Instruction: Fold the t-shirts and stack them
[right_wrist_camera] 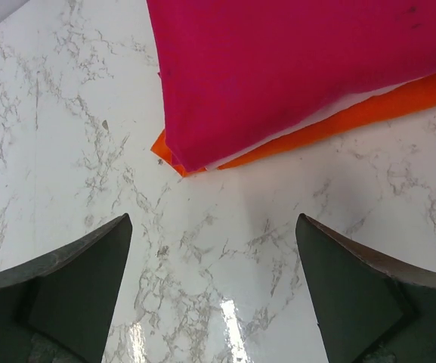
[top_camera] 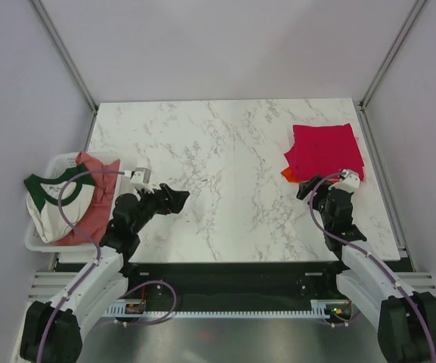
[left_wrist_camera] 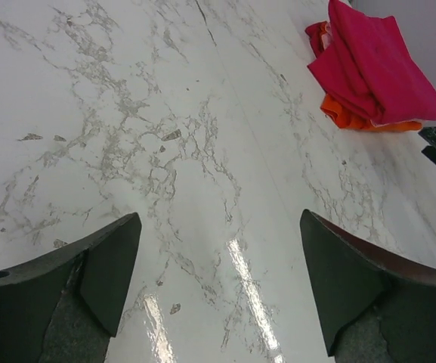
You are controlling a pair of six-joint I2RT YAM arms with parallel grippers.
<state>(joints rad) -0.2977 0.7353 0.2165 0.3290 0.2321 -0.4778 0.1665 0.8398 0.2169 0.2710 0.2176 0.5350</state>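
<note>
On the bench point(top_camera: 225, 151), the magenta t-shirt point(top_camera: 325, 150) lies folded over the orange t-shirt point(top_camera: 286, 175). The left end effector point(left_wrist_camera: 218, 257) and right end effector point(right_wrist_camera: 211, 257) are spread wide and hold nothing.

No lettering, label, brand, number or sign can be read in any of the three views; the cream t-shirt point(top_camera: 42, 213) is too small to show legible print.

Open tabletop point(top_camera: 225, 189) between basket point(top_camera: 60, 159), left edge, and 2-shirt folded stack point(top_camera: 325, 150), right rear.
</note>
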